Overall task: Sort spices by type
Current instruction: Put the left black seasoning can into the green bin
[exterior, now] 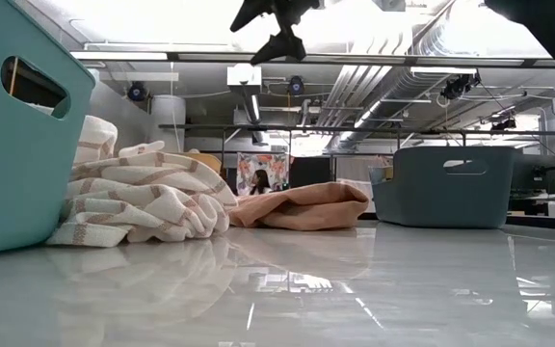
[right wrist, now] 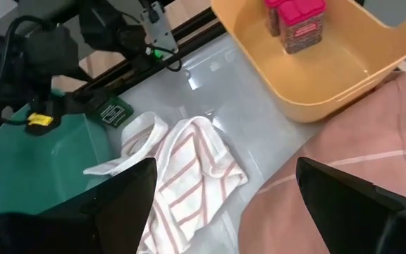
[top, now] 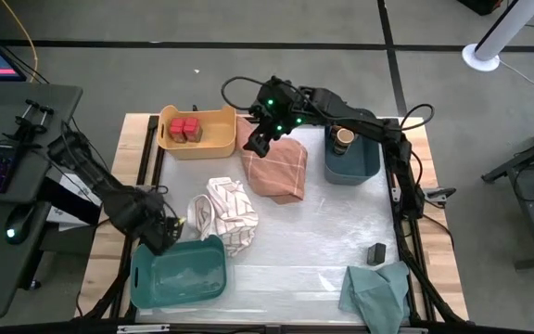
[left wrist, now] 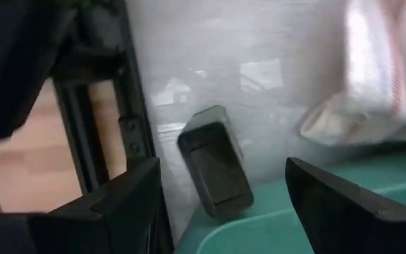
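A small black block lies on the table against the teal bin's rim; it also shows in the right wrist view. My left gripper hangs open above the block, pointing down, a finger on either side and clear of it. Two red-topped spices stand in the yellow bin. A tan-topped jar stands in the blue bin. Another black block sits at the table's right. My right gripper is open in the air between the yellow bin and the orange cloth.
A striped cloth lies bunched mid-table beside the teal bin. A green cloth lies at the near right corner. Bare table shows between the striped cloth and the right-hand black block. A keyboard desk stands left of the table.
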`<move>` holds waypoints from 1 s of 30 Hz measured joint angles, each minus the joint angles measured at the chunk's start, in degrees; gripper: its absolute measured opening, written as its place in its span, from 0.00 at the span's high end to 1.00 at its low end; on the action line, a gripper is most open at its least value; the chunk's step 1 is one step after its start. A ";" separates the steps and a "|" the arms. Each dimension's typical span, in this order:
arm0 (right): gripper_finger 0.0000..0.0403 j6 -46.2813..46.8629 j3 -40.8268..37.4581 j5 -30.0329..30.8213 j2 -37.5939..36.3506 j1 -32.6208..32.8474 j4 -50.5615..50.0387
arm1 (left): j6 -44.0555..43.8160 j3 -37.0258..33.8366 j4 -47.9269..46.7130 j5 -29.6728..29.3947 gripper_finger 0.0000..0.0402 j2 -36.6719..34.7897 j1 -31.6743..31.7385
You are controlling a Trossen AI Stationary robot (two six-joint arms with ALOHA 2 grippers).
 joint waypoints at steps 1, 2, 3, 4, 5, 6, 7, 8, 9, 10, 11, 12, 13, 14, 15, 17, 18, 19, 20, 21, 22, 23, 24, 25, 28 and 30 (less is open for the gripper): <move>0.16 -0.49 0.00 0.02 0.00 0.14 0.00 | -2.75 -0.01 -0.12 -0.01 0.28 0.51 -0.94; 0.16 -1.10 0.00 -0.02 0.00 0.17 -0.02 | -5.31 -0.02 -0.17 -0.02 0.28 1.00 -1.82; 0.16 -1.77 0.00 -0.01 0.00 0.27 -0.02 | -7.89 -0.01 -0.23 0.00 0.28 1.55 -2.58; 0.16 -2.35 0.00 0.01 0.00 0.37 -0.02 | -9.99 0.00 -0.45 0.01 0.28 2.19 -3.16; 0.16 -3.08 0.00 -0.04 0.00 0.37 0.00 | -10.51 0.02 -0.60 0.60 0.28 2.91 -3.30; 0.16 -3.72 0.00 -0.11 0.00 0.35 -0.04 | -10.92 0.02 -0.56 1.88 0.28 3.64 -3.19; 0.16 -4.55 0.00 -0.25 0.00 0.31 -0.19 | -11.26 0.02 -0.21 2.52 0.28 4.48 -2.94; 0.16 -5.02 0.00 -0.28 0.00 0.30 -0.49 | -11.33 0.02 0.20 2.57 0.28 5.41 -2.63; 0.16 -5.71 0.00 -0.28 0.00 0.27 -0.79 | -11.39 0.02 0.73 2.79 0.28 6.35 -2.31; 0.16 -6.25 0.00 -0.31 0.00 0.26 -1.05 | -11.47 0.02 1.11 3.11 0.28 7.31 -1.95; 0.16 -6.90 0.00 -0.31 0.00 0.26 -1.42 | -11.54 0.02 1.14 3.41 0.28 8.35 -1.41; 0.16 -7.51 0.00 -0.31 0.00 0.26 -1.82 | -11.57 0.02 1.08 3.65 0.28 9.31 -0.85; 0.16 -7.95 0.00 -0.33 0.00 0.26 -2.17 | -11.62 0.02 1.08 3.80 0.28 10.15 -0.24; 0.16 -8.42 0.00 -0.35 0.00 0.26 -2.38 | -11.65 0.02 1.08 3.82 0.28 10.88 0.29; 0.16 -8.78 0.00 -0.35 0.00 0.26 -2.59 | -11.67 -0.13 1.09 3.82 0.28 11.33 0.88; 0.16 -8.92 0.00 -0.35 0.00 0.26 -3.08 | -11.75 -0.89 1.08 3.76 0.28 12.24 1.94; 0.16 -8.93 0.00 -0.37 0.00 0.26 -3.22 | -11.75 -1.52 1.87 3.78 0.28 12.53 2.42; 0.16 -8.94 0.00 -0.37 0.00 0.26 -3.45 | -11.75 -2.20 3.30 3.76 0.28 12.68 2.72; 0.16 -8.94 0.00 -0.37 0.00 0.26 -3.64 | -11.78 -2.88 5.14 3.76 0.28 12.71 2.99; 0.16 -8.94 0.00 -0.40 0.00 0.26 -3.79 | -11.80 -3.70 7.21 3.72 0.28 12.68 3.11; 0.16 -8.94 0.00 -0.42 0.00 0.26 -3.95 | -11.82 -4.44 8.66 3.72 0.28 12.71 3.27; 0.16 -8.94 0.00 -0.41 0.00 0.26 -3.98 | -11.87 -5.24 9.69 3.73 0.28 12.71 3.36; 0.16 -8.94 0.00 -0.42 0.00 0.26 -3.98 | -11.89 -5.97 10.45 3.72 0.28 12.70 3.53; 0.16 -8.94 0.00 -0.42 0.00 0.26 -3.96 | -11.89 -6.67 11.10 3.73 0.28 12.68 3.81; 0.16 -8.94 0.00 -0.42 0.00 0.26 -3.91 | -11.89 -7.71 11.49 3.74 0.28 12.67 4.49; 0.16 -8.94 0.00 -0.42 0.00 0.26 -3.91 | -11.88 -7.76 11.47 3.43 0.28 12.64 4.87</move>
